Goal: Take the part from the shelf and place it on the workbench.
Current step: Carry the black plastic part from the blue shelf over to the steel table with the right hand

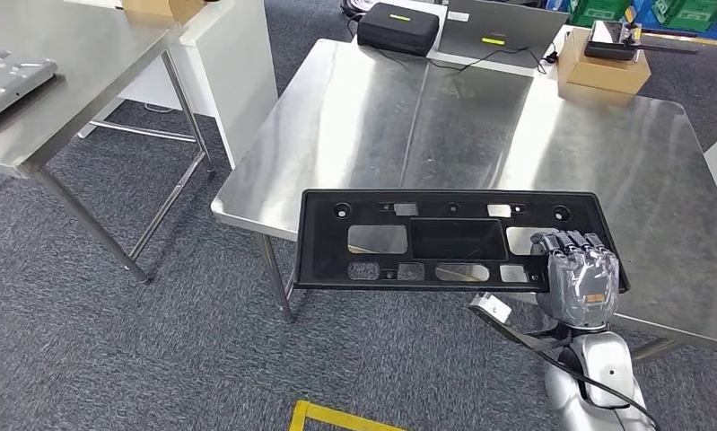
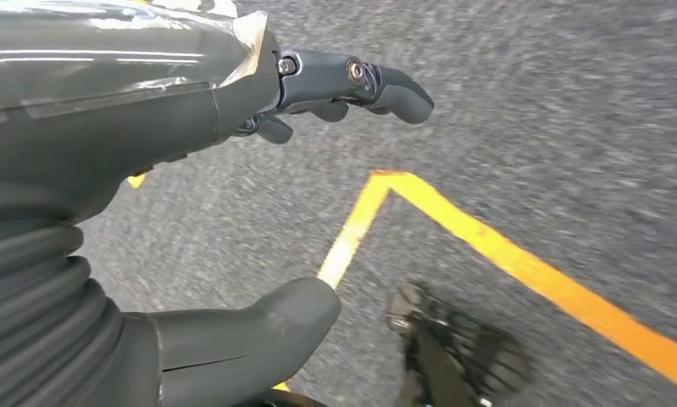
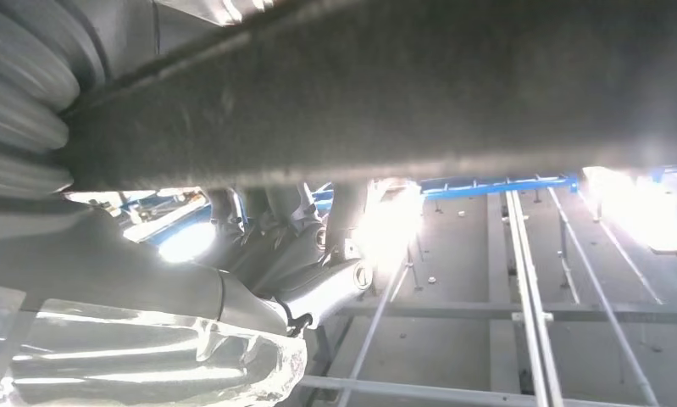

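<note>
No legible text, label, brand or number is to be found in any view.

A small yellow-green strip [image 1: 493,40] is seen on the back of the grey laptop lid [image 1: 496,30] at the upper middle of the head view, but nothing can be read on it. A pale patch on the black rectangular zip case [image 1: 397,27] beside it is too small to be made out. Yellow floor tape [image 2: 521,263] is seen as plain lines on the grey carpet, without characters. The brown cardboard box [image 1: 603,70] at the upper right bears no readable marking.
</note>
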